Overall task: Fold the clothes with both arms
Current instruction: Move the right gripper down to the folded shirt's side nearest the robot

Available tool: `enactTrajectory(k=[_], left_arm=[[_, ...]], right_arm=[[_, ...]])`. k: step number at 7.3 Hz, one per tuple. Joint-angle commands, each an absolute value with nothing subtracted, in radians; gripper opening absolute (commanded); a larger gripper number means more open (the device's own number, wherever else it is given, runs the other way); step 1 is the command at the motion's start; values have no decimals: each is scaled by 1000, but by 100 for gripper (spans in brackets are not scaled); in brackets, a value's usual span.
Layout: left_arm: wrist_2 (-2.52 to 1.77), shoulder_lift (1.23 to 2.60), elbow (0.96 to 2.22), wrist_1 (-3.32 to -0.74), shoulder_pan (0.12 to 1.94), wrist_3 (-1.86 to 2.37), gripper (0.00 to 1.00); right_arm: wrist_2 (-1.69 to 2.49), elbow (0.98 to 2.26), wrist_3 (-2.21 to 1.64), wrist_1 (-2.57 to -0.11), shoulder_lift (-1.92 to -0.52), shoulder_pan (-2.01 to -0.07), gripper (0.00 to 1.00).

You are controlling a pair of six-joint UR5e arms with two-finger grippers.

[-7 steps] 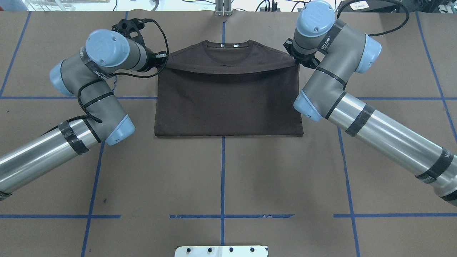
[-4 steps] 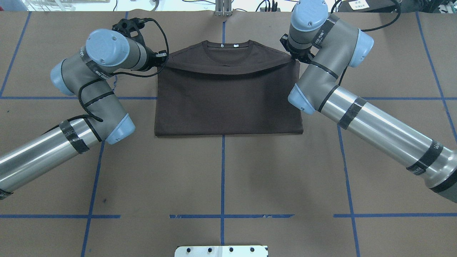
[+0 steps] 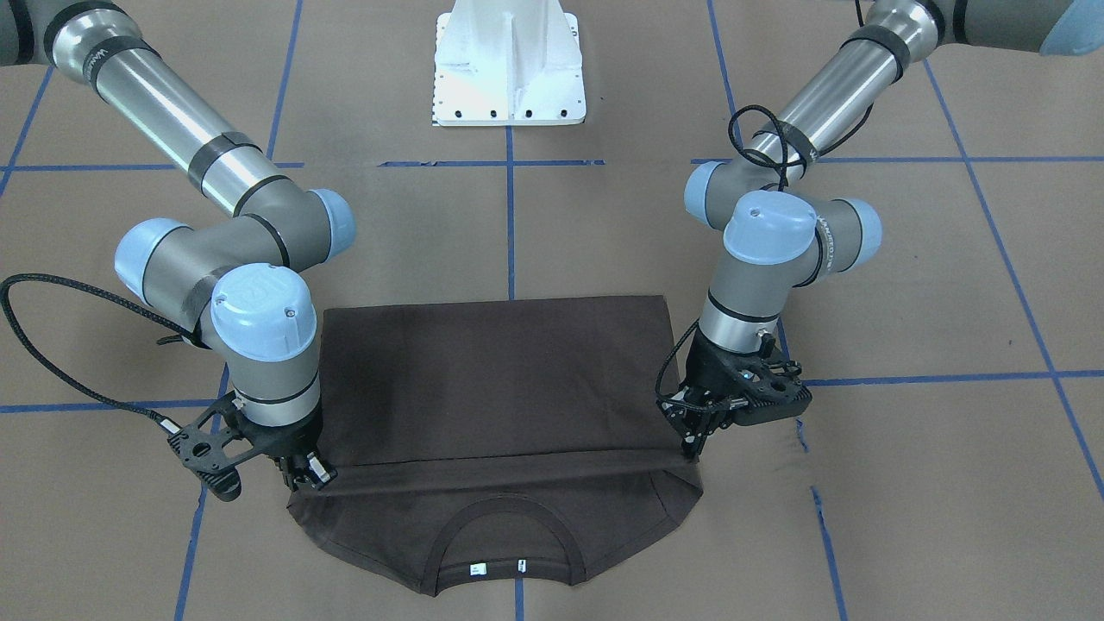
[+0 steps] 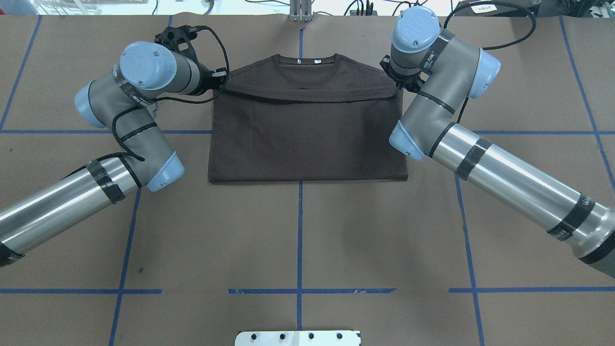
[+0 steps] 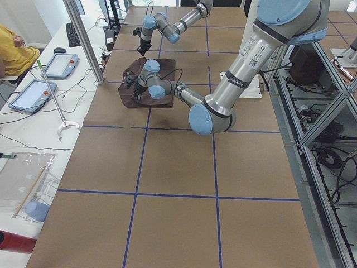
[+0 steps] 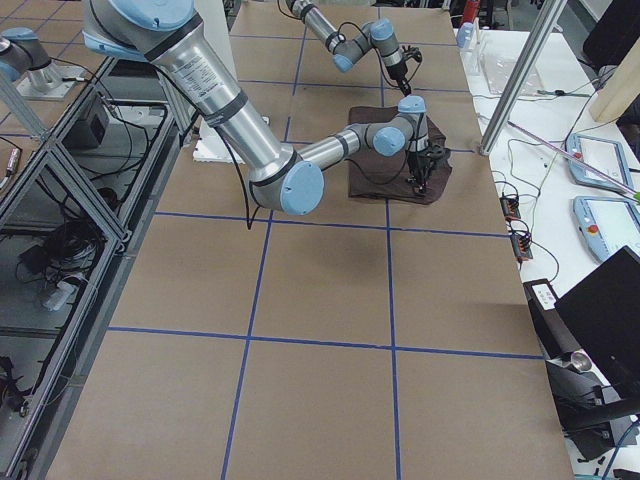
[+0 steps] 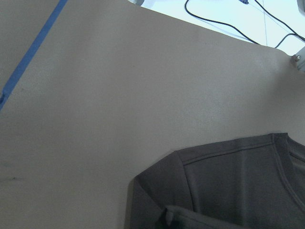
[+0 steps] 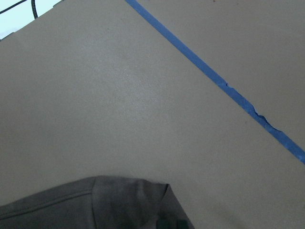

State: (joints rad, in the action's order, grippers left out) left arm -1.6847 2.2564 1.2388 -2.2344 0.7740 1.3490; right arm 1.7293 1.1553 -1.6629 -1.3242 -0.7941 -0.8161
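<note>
The dark brown T-shirt [image 4: 307,139] lies flat on the brown table, its lower half folded up over the chest. The folded edge stops just short of the ribbed collar [image 3: 504,526] and white tags [image 3: 476,568]. My left gripper [image 3: 693,447] is shut on one end of that edge, beside the shoulder, also seen from overhead [image 4: 222,82]. My right gripper [image 3: 308,477] is shut on the other end, also seen from overhead [image 4: 398,84]. Both sit low at the cloth. The left wrist view shows a shoulder and part of the collar [image 7: 228,191]. The right wrist view shows a shoulder corner [image 8: 95,205].
The white base block [image 3: 509,78] stands at the robot's side of the table. Blue tape lines [image 4: 300,230] grid the brown surface. A metal post [image 4: 300,12] rises at the far edge. Tablets and cables lie on a side bench [image 5: 56,64].
Both grippers have lowered the held edge, which now lies flatter across the chest. The right wrist has shifted slightly inward and toward the collar end. The left arm has barely moved.
</note>
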Motion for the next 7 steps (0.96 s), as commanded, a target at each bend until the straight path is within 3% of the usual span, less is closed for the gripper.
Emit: enactTrajectory(k=[1, 5, 7], left_arm=[[-1687, 2249, 1236, -2293, 782, 1353, 21], [-1694, 2217, 1244, -2342, 782, 1358, 24], [-1694, 2214, 1244, -2358, 782, 1358, 24]], right_arm=[[1730, 1228, -1666, -1333, -816, -814, 45], [1783, 1731, -1822, -1333, -1171, -683, 52], [1734, 1763, -1969, -1321, -1216, -603, 58]])
